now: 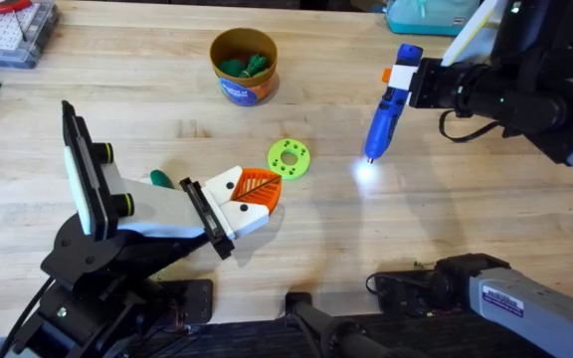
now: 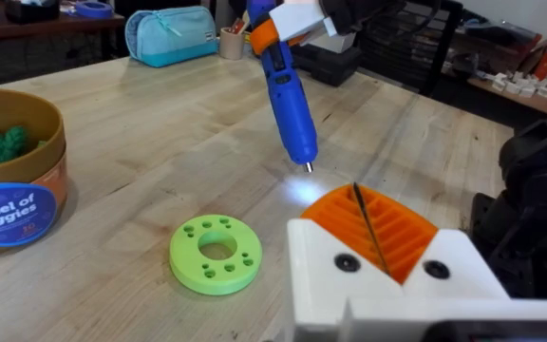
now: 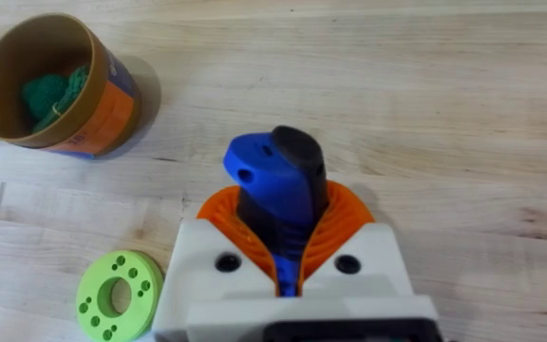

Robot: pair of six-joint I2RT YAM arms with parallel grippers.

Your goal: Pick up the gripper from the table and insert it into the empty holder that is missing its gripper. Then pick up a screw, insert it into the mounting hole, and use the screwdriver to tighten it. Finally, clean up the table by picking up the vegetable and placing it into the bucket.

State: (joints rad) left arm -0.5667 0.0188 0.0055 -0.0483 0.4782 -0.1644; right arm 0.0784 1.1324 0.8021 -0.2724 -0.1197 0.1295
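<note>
Above the table, the right claw is clamped on the blue electric screwdriver, whose lit tip points down at bare wood to the right of the green mounting disc. Judged from this arrangement, the tightening step is in hand (no screw can be made out in the disc's holes, so whether one is seated cannot be told). The next move calls for bringing the screwdriver tip over the chosen hole, squaring it to the disc, and lowering it without pushing the disc aside.

The left claw sits low beside the disc, orange pads pressed together with only a thin dark line between them, gripping nothing visible. The disc lies just ahead of it, apart from it. The bucket stands farther back with green vegetables already inside.
</note>
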